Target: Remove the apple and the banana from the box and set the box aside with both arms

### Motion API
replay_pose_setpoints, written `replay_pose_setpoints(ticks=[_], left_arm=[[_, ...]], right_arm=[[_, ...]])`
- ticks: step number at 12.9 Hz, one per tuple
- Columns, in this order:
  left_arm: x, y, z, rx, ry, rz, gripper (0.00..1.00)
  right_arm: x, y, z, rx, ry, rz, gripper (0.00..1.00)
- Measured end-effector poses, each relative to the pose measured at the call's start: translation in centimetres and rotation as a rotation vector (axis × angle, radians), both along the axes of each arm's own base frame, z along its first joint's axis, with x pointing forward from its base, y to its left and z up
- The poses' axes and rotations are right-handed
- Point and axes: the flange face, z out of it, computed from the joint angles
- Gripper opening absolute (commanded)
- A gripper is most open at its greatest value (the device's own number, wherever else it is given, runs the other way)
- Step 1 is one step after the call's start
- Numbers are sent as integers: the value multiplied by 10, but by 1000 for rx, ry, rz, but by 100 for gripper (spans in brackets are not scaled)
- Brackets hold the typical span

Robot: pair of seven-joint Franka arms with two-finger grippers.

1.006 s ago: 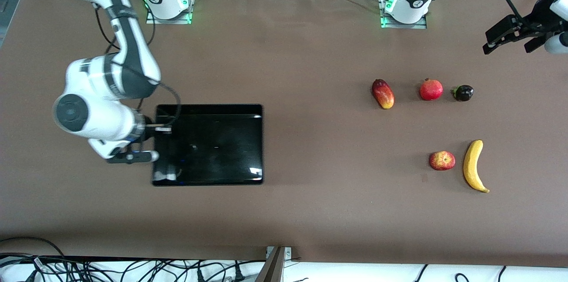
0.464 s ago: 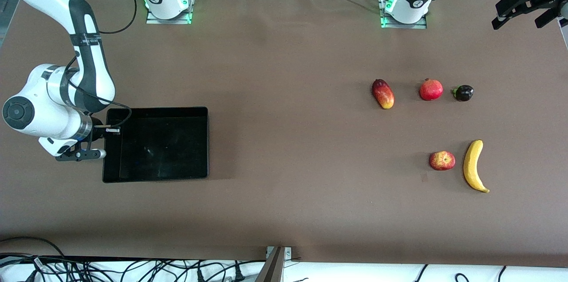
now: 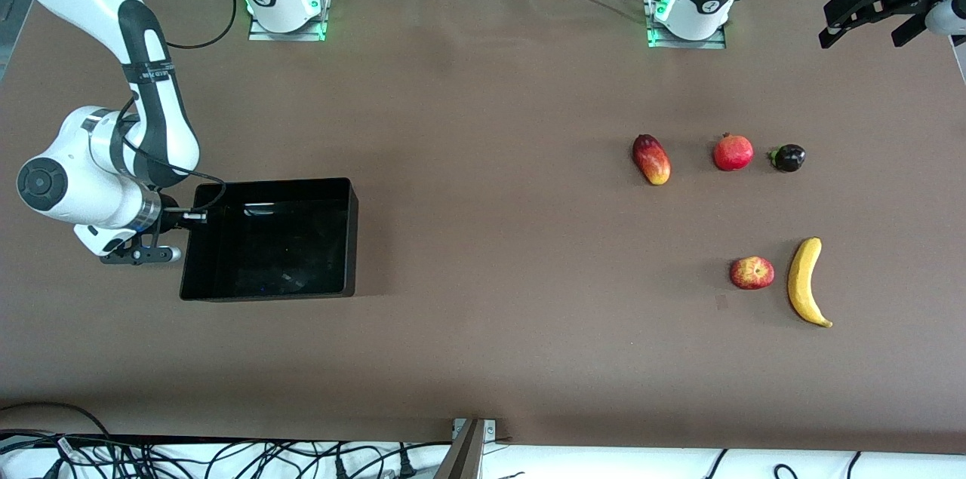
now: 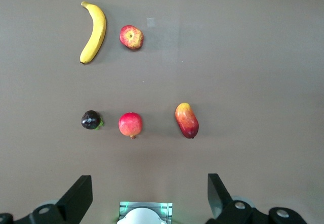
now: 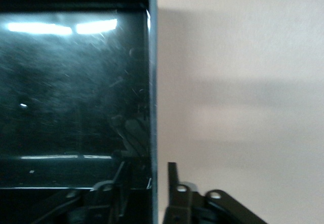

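Observation:
The glossy black box (image 3: pixel 268 289) is at the right arm's end of the table. My right gripper (image 3: pixel 189 225) is opening at the box's end wall (image 5: pixel 152 82), one finger inside and one outside in the right wrist view (image 5: pixel 147 164). The apple (image 3: pixel 752 272) and the banana (image 3: pixel 806 281) lie side by side toward the left arm's end; both also show in the left wrist view, apple (image 4: pixel 131 37) and banana (image 4: pixel 94 32). My left gripper (image 3: pixel 862 38) is open and empty, high over the table's left-arm end (image 4: pixel 148 179).
A mango (image 3: pixel 651 159), a pomegranate (image 3: pixel 733 152) and a small dark fruit (image 3: pixel 788 158) lie in a row farther from the front camera than the apple and banana. The arm bases (image 3: pixel 687 11) stand along the table's edge farthest from that camera. Cables hang past the edge nearest it.
The right gripper dragged the box far toward the right arm's end, then shifted it slightly back and lowered it. The left gripper rose toward the table's corner. The fruits stayed put.

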Motion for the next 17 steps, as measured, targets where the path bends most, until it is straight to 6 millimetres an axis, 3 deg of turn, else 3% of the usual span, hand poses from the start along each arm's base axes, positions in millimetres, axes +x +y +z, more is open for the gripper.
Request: replay_pose_setpoints(ticks=[2,4,8,12,14,17], left_arm=[[0,0,-3,1,10,2,100],[-2,1,-5,3,27,5,100],[-3,3,-6,4,43,11,100],[-4,4,-7,4,47,14,100],[-3,4,-9,5,56,13,100],[-3,4,-13,6,66,13,100]], right_arm=[[5,10,43,24,-25,14,100],[7,18,99,55,-28,30,100],[-10,44,194,108,-43,84,100],[-52,43,262,113,-1,77,100],[-72,59,295,70,-10,58,100],[-80,83,310,56,-27,57,100]])
